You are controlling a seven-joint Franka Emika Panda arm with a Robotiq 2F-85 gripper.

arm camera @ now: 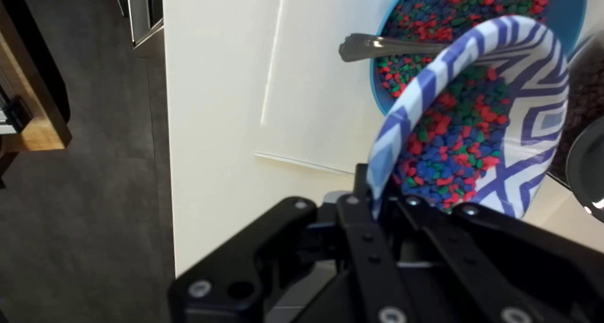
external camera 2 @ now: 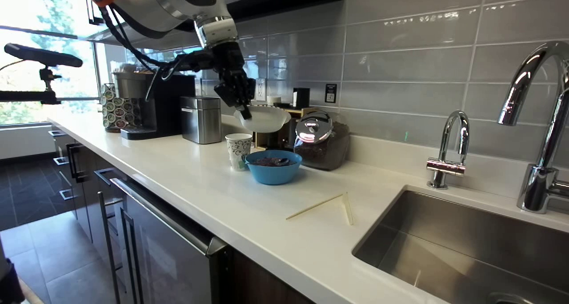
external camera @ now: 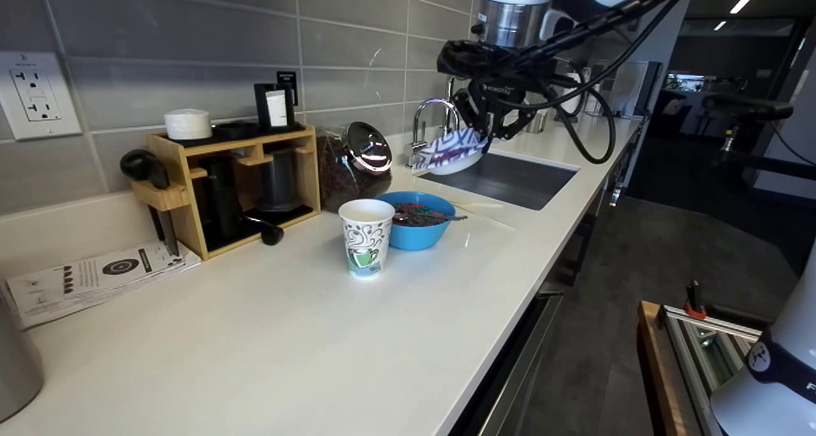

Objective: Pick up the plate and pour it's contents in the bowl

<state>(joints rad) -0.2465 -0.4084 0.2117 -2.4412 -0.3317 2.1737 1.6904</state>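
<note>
My gripper (arm camera: 377, 198) is shut on the near rim of the plate (arm camera: 535, 124), which has a blue-and-white zigzag pattern. The plate is held tilted in the air; in an exterior view its patterned inside (external camera: 446, 148) shows, and in an exterior view its white underside (external camera 2: 269, 119). The contents (arm camera: 453, 148), small red, blue and green bits, lie heaped in the plate. The bright blue bowl (external camera 2: 272, 173) stands on the counter below the plate; it also shows in an exterior view (external camera: 417, 237). Similar bits and a metal spoon (arm camera: 377, 46) are in the bowl, partly hidden by the plate in the wrist view.
A white patterned paper cup (external camera: 366, 238) stands beside the bowl. A glass jar (external camera 2: 326, 148) and a wooden organizer (external camera: 236, 194) are by the wall. Thin sticks (external camera 2: 318, 206) lie near the sink (external camera 2: 444, 250). The counter's front edge is at one side.
</note>
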